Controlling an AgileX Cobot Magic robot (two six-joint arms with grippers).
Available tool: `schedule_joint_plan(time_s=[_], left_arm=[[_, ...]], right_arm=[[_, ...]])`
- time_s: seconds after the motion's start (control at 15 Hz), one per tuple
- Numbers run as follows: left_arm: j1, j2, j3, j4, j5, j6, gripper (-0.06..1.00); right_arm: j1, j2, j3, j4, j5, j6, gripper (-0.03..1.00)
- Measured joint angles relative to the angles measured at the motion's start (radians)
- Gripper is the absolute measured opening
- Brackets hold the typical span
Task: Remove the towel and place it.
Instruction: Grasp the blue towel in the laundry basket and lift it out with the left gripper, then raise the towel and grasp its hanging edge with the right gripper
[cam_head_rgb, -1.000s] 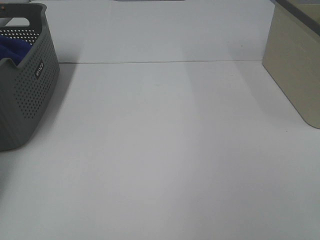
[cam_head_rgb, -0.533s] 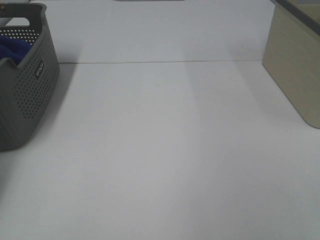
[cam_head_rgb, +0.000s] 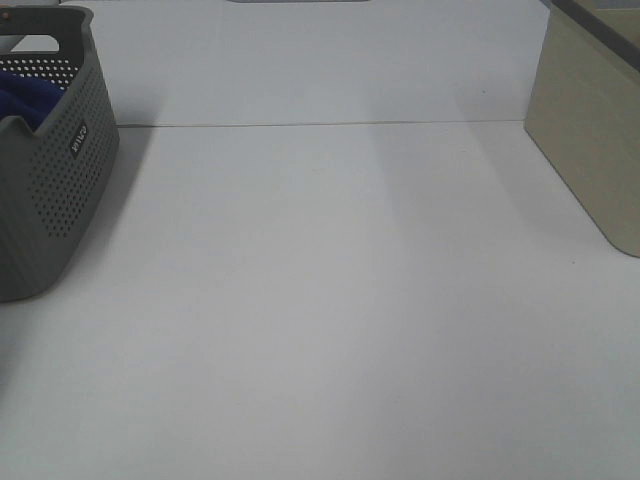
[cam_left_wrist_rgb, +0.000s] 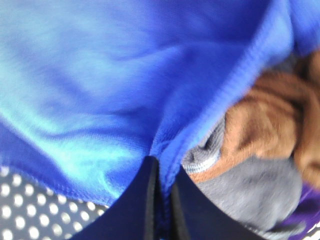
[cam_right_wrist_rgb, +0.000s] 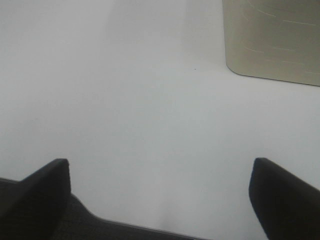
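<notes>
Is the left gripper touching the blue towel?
Touching. The left wrist view shows the left gripper with its jaws pinched shut on a fold of the towel.

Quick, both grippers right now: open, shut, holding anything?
Left gripper: shut on the royal-blue microfibre towel.
Right gripper: open, holding nothing.

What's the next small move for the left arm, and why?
Probably a slow straight lift. The left claw is shut on a fold of the blue towel inside the grey basket, so the grip looks made. A brown cloth and a grey cloth lie right beside the pinch, so I'd raise gently and check that only the towel comes.
</notes>
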Motion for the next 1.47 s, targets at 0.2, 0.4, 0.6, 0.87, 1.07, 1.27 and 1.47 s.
schedule_joint_plan(time_s=[0.2, 0.4, 0.6, 0.87, 1.07, 1.27, 1.47], left_arm=[[0.0, 0.0, 0.0, 0.0, 0.0, -0.075, 0.03], [-0.002, -0.009, 0.0, 0.0, 0.0, -0.08, 0.01], [-0.022, -0.088, 0.0, 0.006, 0.002, -0.106, 0.0], [-0.045, -0.207, 0.0, 0.008, 0.003, -0.207, 0.0], [-0.047, -0.323, 0.0, 0.009, 0.005, -0.292, 0.0], [-0.074, -0.436, 0.0, 0.01, 0.007, -0.33, 0.0], [-0.15, -0.521, 0.0, 0.006, 0.004, -0.333, 0.0]], right_arm=[[0.0, 0.0, 0.0, 0.0, 0.0, 0.0, 0.93], [0.0, 0.0, 0.0, 0.0, 0.0, 0.0, 0.93], [0.0, 0.0, 0.0, 0.0, 0.0, 0.0, 0.93], [0.0, 0.042, 0.0, 0.055, -0.001, 0.0, 0.93], [0.0, 0.133, 0.0, 0.147, -0.01, -0.005, 0.93], [0.0, 0.172, 0.0, 0.191, -0.028, -0.009, 0.93], [0.0, 0.174, 0.0, 0.202, -0.027, -0.026, 0.93]])
